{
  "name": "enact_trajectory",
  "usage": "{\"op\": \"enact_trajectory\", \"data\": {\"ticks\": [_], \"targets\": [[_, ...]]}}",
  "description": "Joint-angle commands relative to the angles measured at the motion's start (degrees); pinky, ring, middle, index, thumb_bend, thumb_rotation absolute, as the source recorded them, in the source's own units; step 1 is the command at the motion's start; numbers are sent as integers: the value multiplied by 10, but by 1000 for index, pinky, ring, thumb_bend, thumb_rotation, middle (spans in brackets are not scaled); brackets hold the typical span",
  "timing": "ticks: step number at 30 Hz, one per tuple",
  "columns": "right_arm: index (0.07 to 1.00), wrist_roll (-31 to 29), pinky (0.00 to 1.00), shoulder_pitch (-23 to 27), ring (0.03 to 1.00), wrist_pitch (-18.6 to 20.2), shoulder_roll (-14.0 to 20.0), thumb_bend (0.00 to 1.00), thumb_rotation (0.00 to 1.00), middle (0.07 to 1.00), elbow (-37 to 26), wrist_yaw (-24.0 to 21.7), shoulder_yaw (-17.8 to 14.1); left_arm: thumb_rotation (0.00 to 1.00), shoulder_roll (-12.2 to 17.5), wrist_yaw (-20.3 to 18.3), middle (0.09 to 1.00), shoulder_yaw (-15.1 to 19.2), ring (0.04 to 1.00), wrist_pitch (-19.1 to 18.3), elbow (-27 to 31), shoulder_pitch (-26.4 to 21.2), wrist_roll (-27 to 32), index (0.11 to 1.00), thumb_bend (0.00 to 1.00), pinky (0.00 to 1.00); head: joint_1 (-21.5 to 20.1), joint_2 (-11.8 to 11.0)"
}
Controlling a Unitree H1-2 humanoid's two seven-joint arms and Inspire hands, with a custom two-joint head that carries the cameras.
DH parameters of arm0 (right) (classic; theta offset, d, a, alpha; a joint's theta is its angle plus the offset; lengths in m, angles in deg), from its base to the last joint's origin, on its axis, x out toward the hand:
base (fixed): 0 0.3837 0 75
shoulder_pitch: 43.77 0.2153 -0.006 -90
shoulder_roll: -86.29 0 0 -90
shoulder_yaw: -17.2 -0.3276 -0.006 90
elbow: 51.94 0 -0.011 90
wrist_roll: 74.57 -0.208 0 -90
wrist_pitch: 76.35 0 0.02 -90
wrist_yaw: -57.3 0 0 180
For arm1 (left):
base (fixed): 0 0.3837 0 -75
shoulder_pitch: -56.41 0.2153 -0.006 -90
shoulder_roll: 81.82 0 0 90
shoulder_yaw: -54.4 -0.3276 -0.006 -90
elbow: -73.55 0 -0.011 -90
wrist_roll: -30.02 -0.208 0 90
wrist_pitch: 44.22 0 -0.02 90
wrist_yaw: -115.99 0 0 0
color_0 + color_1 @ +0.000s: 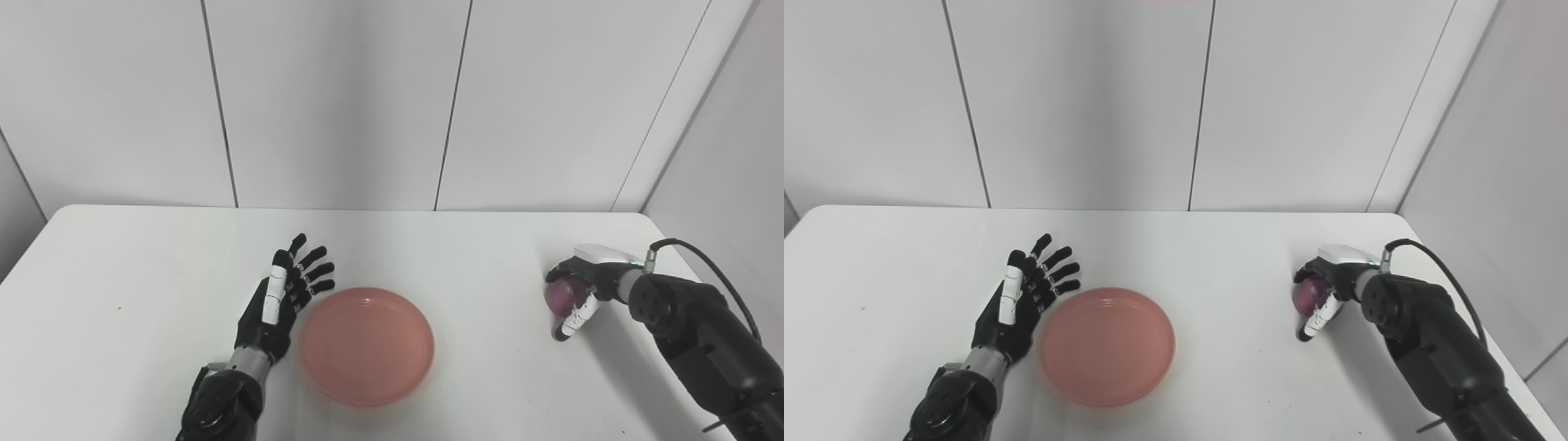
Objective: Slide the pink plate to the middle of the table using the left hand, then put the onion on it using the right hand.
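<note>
The pink plate [366, 346] lies flat just right of the spread, empty left hand [280, 303]; the right hand [579, 293] is still part open around the onion [563, 295], orientation unclear.

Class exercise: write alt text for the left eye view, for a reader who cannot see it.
A pink plate sits mid-table, empty. The open left hand rests beside its left rim; at far right, the right hand holds its fingers still part open around a purple onion.

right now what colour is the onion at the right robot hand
Reddish purple onion, clearest in the left eye view.
</note>
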Motion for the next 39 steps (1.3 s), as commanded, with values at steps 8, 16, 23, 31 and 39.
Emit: {"op": "enact_trajectory", "data": {"ticks": [8,16,23,31,39], "targets": [[829,4,636,21,794,19,24,958,67,847,17,-8,-1,934,4,8,888,-2,821,-34,-18,20,-4,965,966,747,0,2],[832,8,617,21,773,29,23,927,12,844,16,-13,4,935,4,5,887,-2,819,-29,-25,19,-4,964,964,742,1,1],[831,5,614,21,769,25,21,916,6,848,16,-13,8,929,3,6,893,-1,825,-33,-21,20,-1,969,970,759,1,2],[730,-3,567,16,619,-29,27,876,38,671,39,11,24,928,3,5,893,-1,824,-33,-22,20,-1,968,969,758,2,3],[674,2,461,19,526,-26,25,855,54,593,58,20,44,931,3,5,895,0,823,-34,-20,20,0,968,967,756,3,5]]}}
